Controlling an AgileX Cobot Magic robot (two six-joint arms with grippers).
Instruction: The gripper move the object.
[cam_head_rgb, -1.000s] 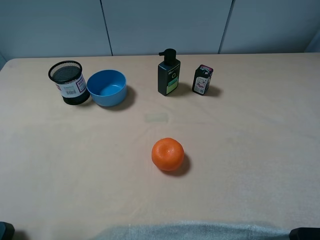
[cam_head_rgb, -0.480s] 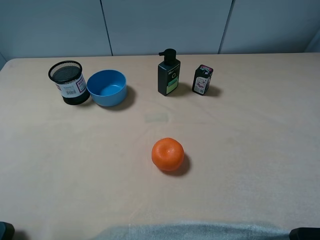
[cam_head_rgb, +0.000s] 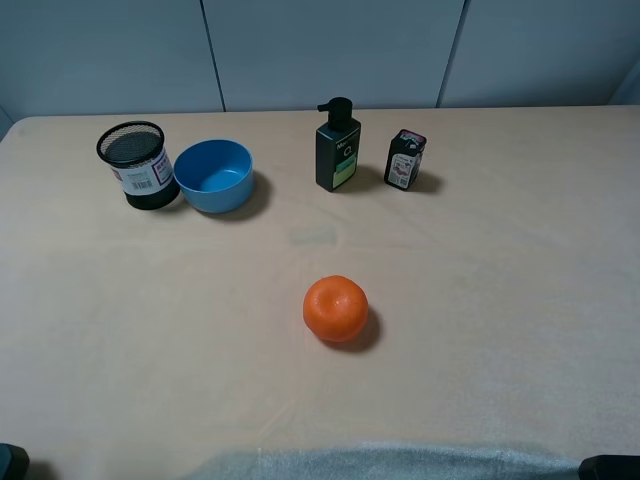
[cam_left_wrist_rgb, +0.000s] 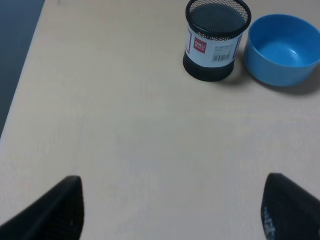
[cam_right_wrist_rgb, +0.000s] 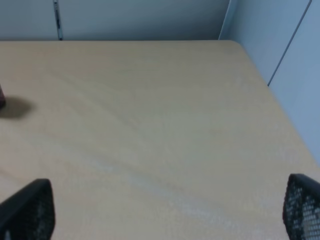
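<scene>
The object, a small black bottle (cam_head_rgb: 405, 159) with a white-and-red label and pinkish-red top, stands upright at the back of the table, right of the taller black pump bottle (cam_head_rgb: 337, 147). Only a sliver of it shows at the edge of the right wrist view (cam_right_wrist_rgb: 1, 96). My left gripper (cam_left_wrist_rgb: 172, 207) is open, its two dark fingertips far apart over bare table at the front left. My right gripper (cam_right_wrist_rgb: 167, 210) is open and empty over bare table at the front right, far from the bottle. In the exterior view only dark arm corners (cam_head_rgb: 610, 467) show at the bottom edge.
A black mesh pen cup (cam_head_rgb: 137, 165) and a blue bowl (cam_head_rgb: 215, 175) stand at the back left; both show in the left wrist view, the cup (cam_left_wrist_rgb: 215, 39) beside the bowl (cam_left_wrist_rgb: 282, 49). An orange (cam_head_rgb: 336, 308) lies mid-table. The table's right edge (cam_right_wrist_rgb: 270, 95) is near.
</scene>
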